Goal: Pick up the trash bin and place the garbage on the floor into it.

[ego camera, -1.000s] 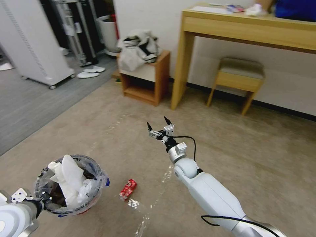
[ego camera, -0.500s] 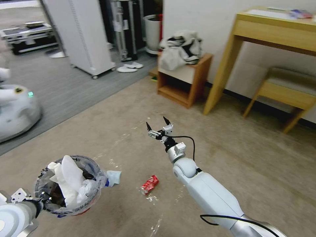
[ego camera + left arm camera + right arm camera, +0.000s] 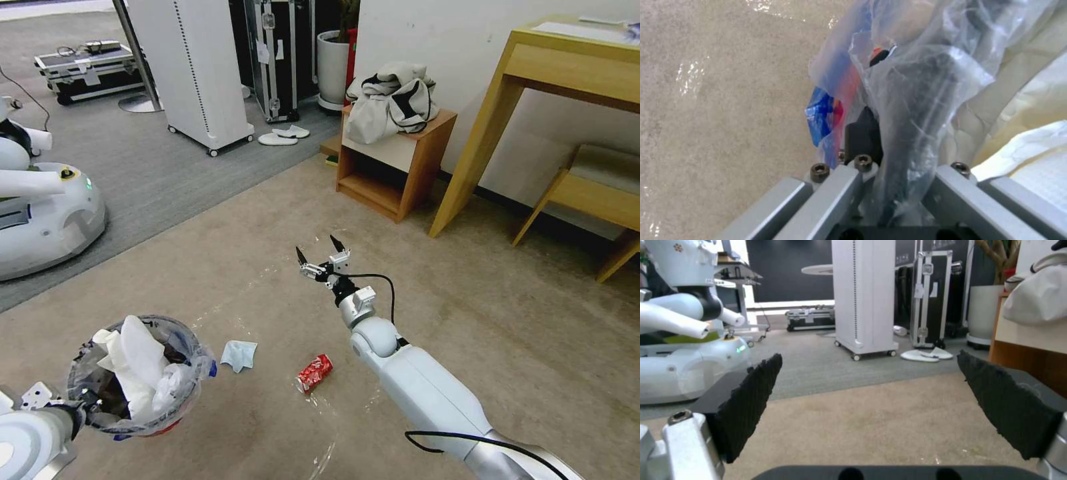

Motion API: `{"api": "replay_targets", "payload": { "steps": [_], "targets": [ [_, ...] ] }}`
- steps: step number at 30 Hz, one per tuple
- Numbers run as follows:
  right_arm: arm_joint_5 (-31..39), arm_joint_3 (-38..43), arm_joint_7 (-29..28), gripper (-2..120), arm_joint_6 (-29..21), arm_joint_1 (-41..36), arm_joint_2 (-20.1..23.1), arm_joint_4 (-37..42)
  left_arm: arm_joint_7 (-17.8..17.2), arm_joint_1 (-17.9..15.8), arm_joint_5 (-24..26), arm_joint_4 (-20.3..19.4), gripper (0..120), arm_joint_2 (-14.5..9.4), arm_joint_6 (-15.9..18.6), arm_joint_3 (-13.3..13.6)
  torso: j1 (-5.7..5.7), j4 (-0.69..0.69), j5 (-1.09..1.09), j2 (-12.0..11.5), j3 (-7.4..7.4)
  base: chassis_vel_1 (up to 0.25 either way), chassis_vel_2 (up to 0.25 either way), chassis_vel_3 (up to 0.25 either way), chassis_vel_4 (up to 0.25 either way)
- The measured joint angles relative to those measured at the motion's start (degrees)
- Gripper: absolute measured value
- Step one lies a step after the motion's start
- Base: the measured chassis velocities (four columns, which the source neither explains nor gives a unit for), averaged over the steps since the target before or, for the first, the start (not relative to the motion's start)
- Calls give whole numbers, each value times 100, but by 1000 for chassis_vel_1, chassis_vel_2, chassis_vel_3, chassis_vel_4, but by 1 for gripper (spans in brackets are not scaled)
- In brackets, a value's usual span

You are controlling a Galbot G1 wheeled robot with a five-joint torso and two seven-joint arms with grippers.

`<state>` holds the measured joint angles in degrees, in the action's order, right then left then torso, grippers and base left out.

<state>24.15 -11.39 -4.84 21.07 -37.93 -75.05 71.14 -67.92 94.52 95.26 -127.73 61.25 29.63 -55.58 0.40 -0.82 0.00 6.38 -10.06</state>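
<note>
Right tool [image 3: 323, 253] spread wide, empty; soda can [image 3: 314, 373] lies on floor beneath right forearm, nearer it. Left tool [image 3: 85, 405] clamps trash bin [image 3: 137, 377] rim.

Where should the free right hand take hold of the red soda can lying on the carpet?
Probably across the middle of its body. The red soda can lies on its side, so come straight down from above with the fingers straddling its curved sides, not its ends. The right hand is open, held above the carpet beyond the can. The left hand grips the trash bin by its rim.
</note>
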Motion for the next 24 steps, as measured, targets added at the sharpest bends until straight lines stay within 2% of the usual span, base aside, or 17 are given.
{"api": "replay_targets", "payload": {
  "steps": [7, 9, 15, 16, 17, 18, 19, 20, 21, 22, 23, 24],
  "targets": [
    [-13, -24, 9, 100, -75, 179, 233, -93, 57, -24, -44, 35, 0, 1, 8, 2, 0, 0, 0, 0, 0, 0, 0, 0, 0],
    [139, -66, 81, 100, -161, 198, 491, -32, 73, -41, -49, 63, 0, -1, 22, 3, 0, 1, 1, 0, 0, 0, 0, 0, 0],
    [380, -154, 335, 100, -264, 208, 852, 9, 75, -56, -59, 82, 0, -10, 26, 10, 0, 0, 1, 0, 0, 0, 0, 0, 0],
    [592, -285, 793, 100, -317, 269, 1188, -35, 78, -53, -58, 82, 0, -20, 33, 14, 0, 1, 3, 0, 0, 0, 0, 0, 0],
    [665, -340, 1004, 100, -356, 306, 1323, -75, 80, -52, -58, 82, 0, -27, 35, 13, 0, 0, 2, 0, 0, 0, 0, 0, 0],
    [788, -534, 1719, 100, -378, 447, 1597, -308, 81, -50, -54, 83, 0, -44, 39, 6, 0, -6, -2, 0, 1, 0, 0, 0, 0],
    [788, -534, 1719, 100, -378, 447, 1597, -308, 81, -50, -54, 83, 0, -44, 39, 6, 0, -6, -2, 0, 1, 0, 0, 0, 0],
    [815, -751, 2244, 100, -328, 606, 1717, -636, 88, -50, -51, 82, 0, -54, 41, 3, 0, -3, 3, 0, 0, 0, 0, 0, 0],
    [769, -1014, 3148, 100, -180, 859, 1752, -1203, 94, -56, -49, 82, 0, -55, 44, 12, 0, 0, 1, 0, 0, 0, 0, 0, 0],
    [769, -1014, 3148, 100, -180, 859, 1752, -1203, 94, -56, -49, 82, 0, -55, 44, 12, 0, 0, 1, 0, 0, 0, 0, 0, 0],
    [609, -1121, 3672, 100, -33, 1010, 1725, -1556, 94, -69, -49, 80, 0, -54, 46, 32, 0, 1, 1, 0, 0, 0, 0, 0, 0],
    [609, -1121, 3672, 100, -33, 1010, 1725, -1556, 94, -69, -49, 80, 0, -54, 46, 32, 0, 1, 1, 0, 0, 0, 0, 0, 0]
  ]
}}
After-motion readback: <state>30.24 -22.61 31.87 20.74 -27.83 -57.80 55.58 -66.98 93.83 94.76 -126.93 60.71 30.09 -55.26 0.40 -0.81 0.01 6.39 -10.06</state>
